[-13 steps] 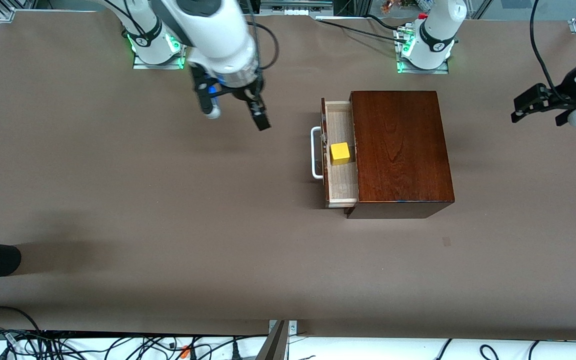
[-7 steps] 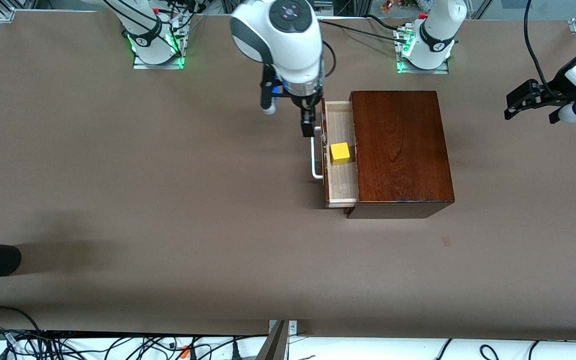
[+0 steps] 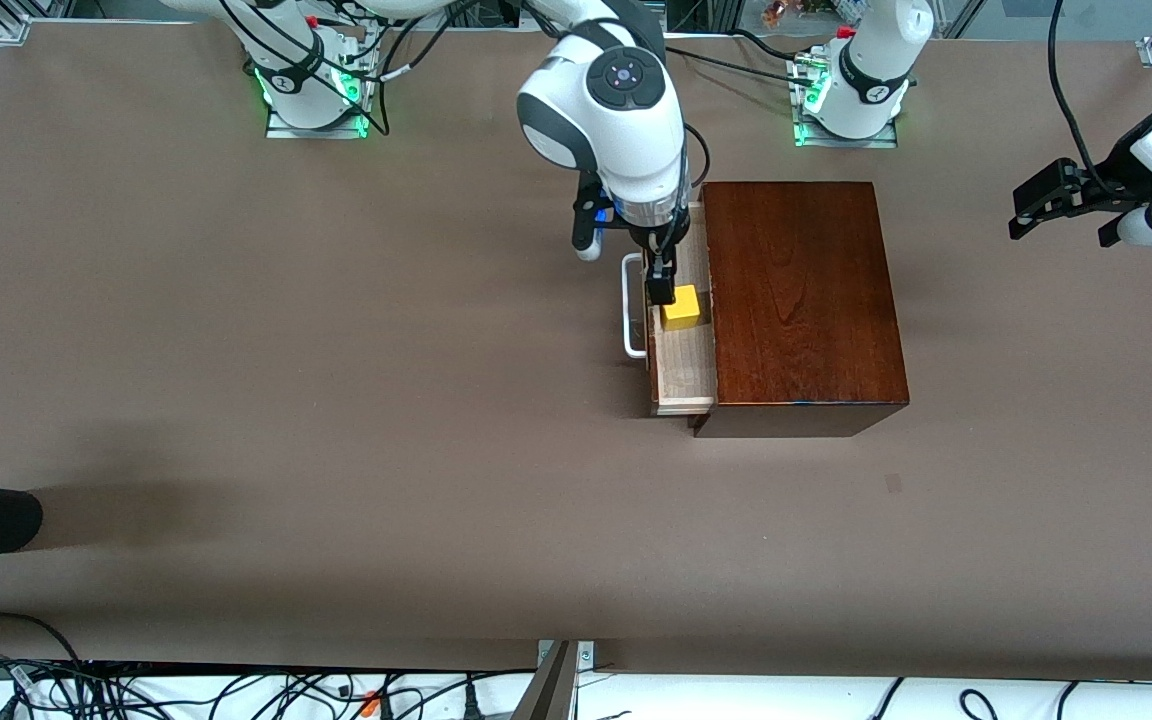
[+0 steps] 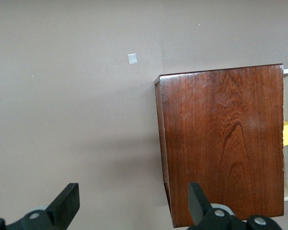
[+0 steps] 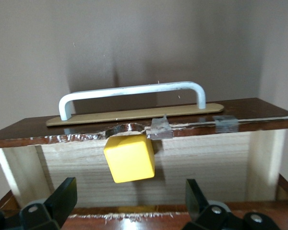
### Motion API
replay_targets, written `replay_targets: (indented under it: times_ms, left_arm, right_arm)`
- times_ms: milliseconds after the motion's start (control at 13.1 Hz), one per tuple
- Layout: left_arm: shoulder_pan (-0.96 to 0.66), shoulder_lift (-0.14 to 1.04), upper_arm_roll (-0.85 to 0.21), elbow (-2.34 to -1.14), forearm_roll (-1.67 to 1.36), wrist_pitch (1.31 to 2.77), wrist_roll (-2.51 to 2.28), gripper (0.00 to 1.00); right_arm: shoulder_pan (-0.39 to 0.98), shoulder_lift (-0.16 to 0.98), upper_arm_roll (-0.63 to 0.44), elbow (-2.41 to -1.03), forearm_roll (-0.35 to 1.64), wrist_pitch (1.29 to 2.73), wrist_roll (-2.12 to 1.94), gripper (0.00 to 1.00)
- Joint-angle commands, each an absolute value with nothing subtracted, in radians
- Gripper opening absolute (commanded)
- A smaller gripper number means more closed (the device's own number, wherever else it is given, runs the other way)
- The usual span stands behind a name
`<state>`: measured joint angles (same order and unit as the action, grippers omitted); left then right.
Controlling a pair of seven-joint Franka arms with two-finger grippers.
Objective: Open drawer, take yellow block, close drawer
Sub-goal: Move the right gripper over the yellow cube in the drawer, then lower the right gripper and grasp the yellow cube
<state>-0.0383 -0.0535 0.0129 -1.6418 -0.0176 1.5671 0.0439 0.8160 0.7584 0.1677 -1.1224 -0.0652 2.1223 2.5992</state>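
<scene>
With the pale-wood drawer [image 3: 684, 350] already pulled out, right gripper [image 3: 663, 285] is hovering spread-fingered over the small yellow cube [image 5: 130, 157] inside; it should be straddling it squarely, clearing the dark front. Left gripper [image 3: 1066, 205], fingers apart, is waiting off the mahogany box [image 3: 801, 300].

yellow block [image 3: 681, 307] bright yellow | drawer [image 3: 681, 365] pale wood | handle [image 3: 628, 305] white

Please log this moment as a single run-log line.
drawer: open | yellow block: in drawer, not gripped | right gripper: open, over block | left gripper: open, waiting at left arm's end of the table
</scene>
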Motion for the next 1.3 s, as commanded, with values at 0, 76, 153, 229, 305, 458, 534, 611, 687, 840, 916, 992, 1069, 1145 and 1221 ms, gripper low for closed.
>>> replay_targets:
  times_ms: [0, 76, 153, 229, 305, 458, 534, 611, 687, 840, 916, 992, 1069, 1145, 1221]
  left_arm:
    - [-0.038, -0.057, 0.011, -1.617, -0.006, 1.529, 0.038, 1.0]
    - [-0.038, -0.057, 0.011, -1.617, -0.006, 1.528, 0.037, 1.0]
    - [-0.038, -0.057, 0.011, -1.617, -0.006, 1.52, 0.034, 1.0]
    - [-0.038, -0.057, 0.011, -1.615, -0.006, 1.516, 0.032, 1.0]
    - [-0.038, -0.057, 0.011, -1.615, -0.006, 1.514, 0.032, 1.0]
    - [-0.038, -0.057, 0.011, -1.615, -0.006, 1.514, 0.032, 1.0]
    - [-0.038, -0.057, 0.011, -1.615, -0.006, 1.513, 0.031, 1.0]
    - [-0.038, -0.057, 0.011, -1.615, -0.006, 1.513, 0.031, 1.0]
    - [-0.038, -0.057, 0.011, -1.615, -0.006, 1.511, 0.031, 1.0]
    - [-0.038, -0.057, 0.011, -1.612, -0.006, 1.506, 0.031, 1.0]
    - [-0.038, -0.057, 0.011, -1.612, -0.006, 1.506, 0.031, 1.0]
    - [-0.038, -0.057, 0.011, -1.612, -0.006, 1.505, 0.031, 1.0]
    - [-0.038, -0.057, 0.011, -1.612, -0.006, 1.505, 0.031, 1.0]
    - [-0.038, -0.057, 0.011, -1.612, -0.006, 1.505, 0.031, 1.0]
    - [-0.038, -0.057, 0.011, -1.612, -0.006, 1.505, 0.031, 1.0]
  right_arm:
    - [0.836, 0.816, 0.155, -1.078, -0.132, 2.166, 2.622, 1.0]
    - [0.838, 0.825, 0.155, -1.078, -0.138, 2.183, 2.617, 1.0]
    - [0.839, 0.839, 0.155, -1.078, -0.14, 2.192, 2.606, 1.0]
    - [0.839, 0.845, 0.155, -1.08, -0.14, 2.2, 2.596, 1.0]
    - [0.839, 0.856, 0.155, -1.08, -0.141, 2.204, 2.591, 1.0]
    - [0.844, 0.864, 0.155, -1.08, -0.161, 2.221, 2.591, 1.0]
    - [0.845, 0.868, 0.155, -1.08, -0.169, 2.23, 2.591, 1.0]
    - [0.845, 0.873, 0.155, -1.081, -0.178, 2.244, 2.589, 1.0]
    - [0.847, 0.88, 0.155, -1.081, -0.189, 2.249, 2.589, 1.0]
    - [0.856, 0.891, 0.155, -1.081, -0.198, 2.26, 2.589, 1.0]
    - [0.854, 0.894, 0.155, -1.081, -0.195, 2.26, 2.591, 0.97]
    - [0.854, 0.894, 0.153, -1.081, -0.195, 2.26, 2.589, 0.71]
    - [0.854, 0.893, 0.153, -1.081, -0.198, 2.26, 2.582, 0.46]
    - [0.854, 0.891, 0.155, -1.081, -0.198, 2.257, 2.573, 0.35]
    - [0.854, 0.888, 0.155, -1.081, -0.195, 2.25, 2.571, 0.3]
